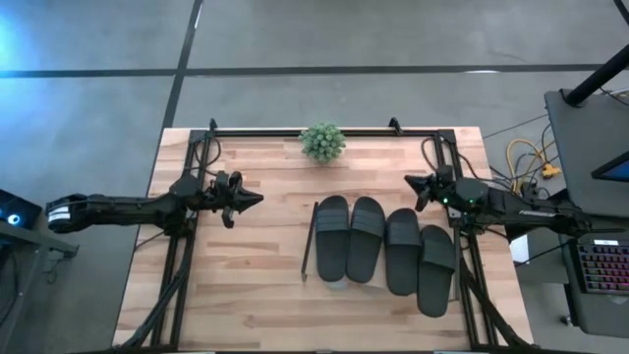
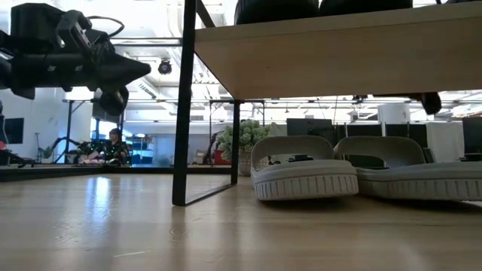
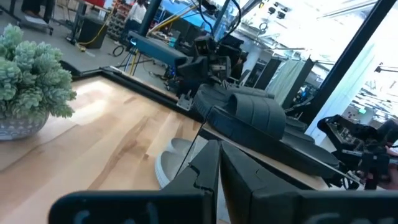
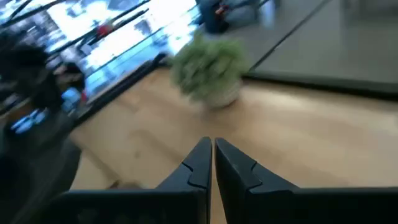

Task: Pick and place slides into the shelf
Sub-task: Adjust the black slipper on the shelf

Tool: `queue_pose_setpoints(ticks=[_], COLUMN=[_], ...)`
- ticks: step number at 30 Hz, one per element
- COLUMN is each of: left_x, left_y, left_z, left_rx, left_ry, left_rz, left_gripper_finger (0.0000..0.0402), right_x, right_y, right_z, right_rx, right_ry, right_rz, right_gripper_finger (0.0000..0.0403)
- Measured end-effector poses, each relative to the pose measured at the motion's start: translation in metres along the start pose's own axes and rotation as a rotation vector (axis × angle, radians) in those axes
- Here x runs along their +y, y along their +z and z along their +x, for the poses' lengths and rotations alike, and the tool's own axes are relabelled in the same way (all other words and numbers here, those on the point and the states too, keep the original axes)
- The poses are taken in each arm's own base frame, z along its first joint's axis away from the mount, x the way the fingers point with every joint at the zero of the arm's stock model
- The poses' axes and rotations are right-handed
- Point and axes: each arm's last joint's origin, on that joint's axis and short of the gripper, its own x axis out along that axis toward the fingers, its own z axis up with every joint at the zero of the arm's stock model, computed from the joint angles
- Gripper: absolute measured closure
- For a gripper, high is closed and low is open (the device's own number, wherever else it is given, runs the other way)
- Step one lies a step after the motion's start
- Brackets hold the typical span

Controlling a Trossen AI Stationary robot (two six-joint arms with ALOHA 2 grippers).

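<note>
I see my left gripper (image 1: 254, 200) pinched closed, empty, left of the low wood-topped shelf (image 2: 339, 56) | right gripper (image 1: 413, 183) closed, empty, at its far right | four black rubber slides (image 1: 385, 241) on top, two light grey slides (image 2: 305, 178) underneath | potted green plant (image 1: 322, 142) far.

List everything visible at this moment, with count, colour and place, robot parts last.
Black rubber slide sandals: four, side by side on the shelf top.
Light grey rubber slide sandals: two, on the table under the shelf.
Low wooden shelf with dark rails: one, right half of table.
Small green potted plant: one, far edge of table.
Wooden table: one, light wood.
Left gripper: shut, empty, left of shelf.
Right gripper: shut, empty, near shelf's far right corner.
</note>
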Motion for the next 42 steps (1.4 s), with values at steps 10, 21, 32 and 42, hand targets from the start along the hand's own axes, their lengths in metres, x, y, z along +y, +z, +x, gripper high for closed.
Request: queue_pose_setpoints(ticks=[10, 21, 32, 42], left_x=[0.001, 0.002, 0.003, 0.005], left_y=[-0.002, -0.002, -0.003, -0.003], left_z=[0.001, 0.001, 0.002, 0.002], left_rx=[0.013, 0.016, 0.017, 0.018], left_ry=[0.007, 0.018, 0.026, 0.037], left_rz=[-0.055, -0.085, -0.087, -0.088], left_gripper_finger=[0.0402, 0.0402, 0.0402, 0.0402], right_x=[-0.004, -0.005, 0.004, 0.008], right_y=[-0.016, -0.022, -0.004, -0.007], right_z=[0.007, 0.010, 0.003, -0.004], right_rx=[0.031, 0.011, -0.005, 0.226], right_ry=[0.031, 0.097, 0.161, 0.342], right_rz=[-0.060, -0.069, -0.133, -0.108], right_gripper_finger=[0.0390, 0.0390, 0.0390, 0.0390])
